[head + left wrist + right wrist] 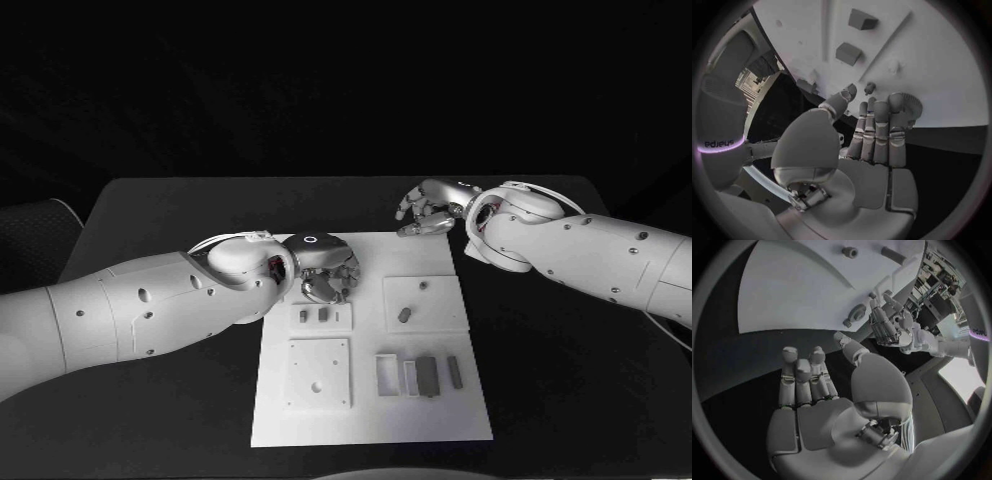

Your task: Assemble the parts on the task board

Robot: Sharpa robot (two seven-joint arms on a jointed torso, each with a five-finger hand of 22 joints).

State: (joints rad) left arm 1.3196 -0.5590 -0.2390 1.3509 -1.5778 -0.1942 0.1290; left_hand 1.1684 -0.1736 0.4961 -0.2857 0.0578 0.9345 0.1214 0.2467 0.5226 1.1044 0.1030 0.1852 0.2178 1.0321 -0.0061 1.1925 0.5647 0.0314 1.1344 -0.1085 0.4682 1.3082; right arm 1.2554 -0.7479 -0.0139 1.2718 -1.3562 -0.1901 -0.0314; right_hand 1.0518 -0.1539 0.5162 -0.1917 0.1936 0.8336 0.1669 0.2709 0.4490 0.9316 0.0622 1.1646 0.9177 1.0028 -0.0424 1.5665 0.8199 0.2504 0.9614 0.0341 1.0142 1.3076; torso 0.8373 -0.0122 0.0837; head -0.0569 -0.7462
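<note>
The white task board (433,405) lies in the middle of the black table. Two small grey parts (315,317) stand in a raised plate on its left, and a grey part (405,314) and a small peg (423,285) sit on the plate to the right. My left hand (326,272) hangs over the board's far left part, fingers (876,127) held together and pointing down, nothing in them; a small peg (870,88) stands just past the fingertips. My right hand (428,208) hovers at the board's far right corner, fingers (804,375) spread and holding nothing.
Two white open frames and two grey bars (421,373) lie side by side on the board's near right. A square plate (319,372) with small holes sits on its near left. Bare black table (159,215) surrounds the board on all sides.
</note>
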